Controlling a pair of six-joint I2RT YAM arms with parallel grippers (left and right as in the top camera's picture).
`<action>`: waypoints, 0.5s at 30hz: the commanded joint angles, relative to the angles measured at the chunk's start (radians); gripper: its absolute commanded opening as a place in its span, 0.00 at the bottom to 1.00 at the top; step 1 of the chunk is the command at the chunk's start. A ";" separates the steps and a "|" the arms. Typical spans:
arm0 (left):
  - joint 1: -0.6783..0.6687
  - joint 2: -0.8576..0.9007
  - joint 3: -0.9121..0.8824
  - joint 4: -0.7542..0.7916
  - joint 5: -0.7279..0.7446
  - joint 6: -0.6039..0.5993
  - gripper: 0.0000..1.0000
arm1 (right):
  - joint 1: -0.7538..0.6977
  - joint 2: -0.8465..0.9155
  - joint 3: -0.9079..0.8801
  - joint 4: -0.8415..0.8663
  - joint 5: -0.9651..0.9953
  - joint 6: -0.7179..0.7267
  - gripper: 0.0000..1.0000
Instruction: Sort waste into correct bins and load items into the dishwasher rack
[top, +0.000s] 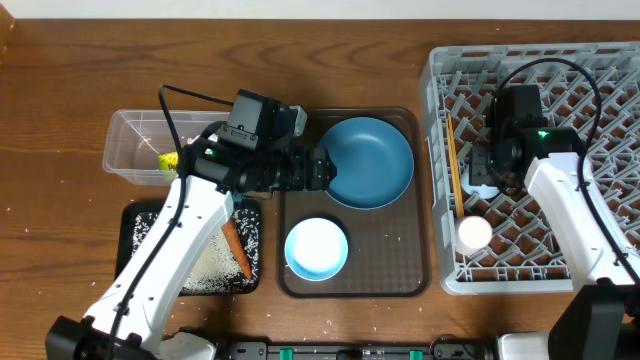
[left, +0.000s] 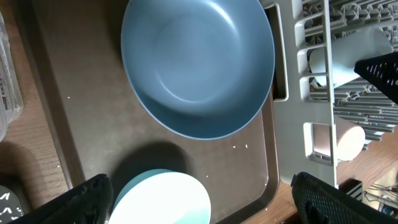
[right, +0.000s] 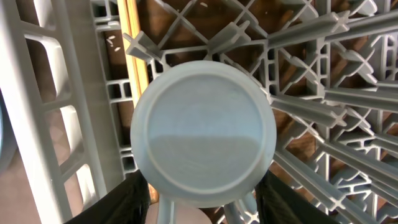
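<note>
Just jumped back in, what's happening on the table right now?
The right tool straddles an upside-down light-blue cup in the dish rack, near the chopsticks and a white cup already there. The left tool hangs open over the brown tray, beside the blue plate and the bowl, both not yet loaded. A wrapper lies in the clear tub; carrot and rice in the black tray.

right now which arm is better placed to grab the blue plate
left. the left end effector hovers open at the rim of the plate; the right end effector is off in the rack, around a cup
</note>
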 joint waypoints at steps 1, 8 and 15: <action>0.002 0.002 -0.003 -0.003 -0.008 0.006 0.94 | -0.012 0.006 -0.006 0.005 -0.002 0.004 0.52; 0.002 0.002 -0.003 -0.002 -0.008 0.006 0.94 | -0.012 0.006 -0.006 0.006 -0.001 0.004 0.79; 0.002 0.002 -0.003 -0.002 -0.008 0.006 0.94 | -0.012 0.006 -0.006 0.073 -0.002 0.004 0.89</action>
